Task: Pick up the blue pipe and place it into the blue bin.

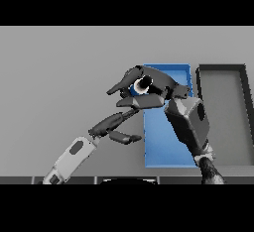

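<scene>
While my right hand point(149, 88) curls round the pipe point(140, 86) above the bin's point(168, 142) eleven o'clock corner, that blue bin lies bare inside; a grey tray point(223, 122) at three o'clock holds nothing; the pipe shows blue, end-on, dark-bored; my left hand point(115, 127) rests open at eight o'clock.

A plain grey table point(59, 77) fills nearly everything in sight, smooth and evenly lit with no strong shadows. At three o'clock sits a dark grey tray point(223, 117) with raised black walls, running lengthwise away.
</scene>
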Controlling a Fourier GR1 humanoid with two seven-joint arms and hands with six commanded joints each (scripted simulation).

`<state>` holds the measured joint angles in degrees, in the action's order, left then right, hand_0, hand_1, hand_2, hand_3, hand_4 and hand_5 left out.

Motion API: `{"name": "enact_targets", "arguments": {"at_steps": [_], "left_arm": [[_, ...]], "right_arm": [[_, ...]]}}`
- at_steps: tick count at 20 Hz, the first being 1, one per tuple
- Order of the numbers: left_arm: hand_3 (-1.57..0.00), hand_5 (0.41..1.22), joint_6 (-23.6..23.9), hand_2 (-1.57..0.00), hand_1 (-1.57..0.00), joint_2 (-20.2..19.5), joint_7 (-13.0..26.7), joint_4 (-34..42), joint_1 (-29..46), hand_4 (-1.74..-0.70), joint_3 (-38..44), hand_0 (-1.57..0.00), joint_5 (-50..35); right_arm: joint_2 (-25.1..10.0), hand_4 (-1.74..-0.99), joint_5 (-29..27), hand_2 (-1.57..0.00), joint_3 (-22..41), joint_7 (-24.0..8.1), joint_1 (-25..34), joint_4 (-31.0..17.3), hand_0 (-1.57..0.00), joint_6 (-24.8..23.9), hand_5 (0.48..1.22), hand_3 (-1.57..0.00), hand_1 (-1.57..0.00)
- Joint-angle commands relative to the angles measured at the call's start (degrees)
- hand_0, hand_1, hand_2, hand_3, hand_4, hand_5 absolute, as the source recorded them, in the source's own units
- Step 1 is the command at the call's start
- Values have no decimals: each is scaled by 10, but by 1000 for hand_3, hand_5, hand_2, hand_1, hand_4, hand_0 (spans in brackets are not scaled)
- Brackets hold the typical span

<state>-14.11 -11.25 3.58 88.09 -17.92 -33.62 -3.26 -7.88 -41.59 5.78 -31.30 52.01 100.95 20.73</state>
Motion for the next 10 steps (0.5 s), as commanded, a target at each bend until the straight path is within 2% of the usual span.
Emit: {"name": "enact_targets", "arguments": {"at_steps": [1,3,5,9,10], "left_arm": [[1,484,-1,0,0,-7,-1,8,2,-866,3,0,-2],[1,484,-4,1,1,-9,6,13,3,-860,2,1,-6],[1,484,1,1,1,-11,13,15,7,-850,1,1,-1],[1,470,12,1,1,-8,22,8,-4,-831,6,1,8],[1,467,14,1,1,-11,14,10,4,-827,3,1,13]], "right_arm": [[-5,-1496,10,-1571,-14,2,23,-24,-1571,-15,1221,-1571,-1571],[-22,-1497,39,-1571,-48,26,56,-67,-1571,-33,1221,-1571,-1571],[-43,-1498,69,-1571,-72,34,62,-99,-1571,-41,1221,-1571,-1571],[-81,-1499,114,-1571,-123,29,42,-187,-1571,-30,1221,-1571,-1571],[-88,-1499,119,-1571,-137,19,31,-204,-1571,-33,1221,-1571,-1571]]}}
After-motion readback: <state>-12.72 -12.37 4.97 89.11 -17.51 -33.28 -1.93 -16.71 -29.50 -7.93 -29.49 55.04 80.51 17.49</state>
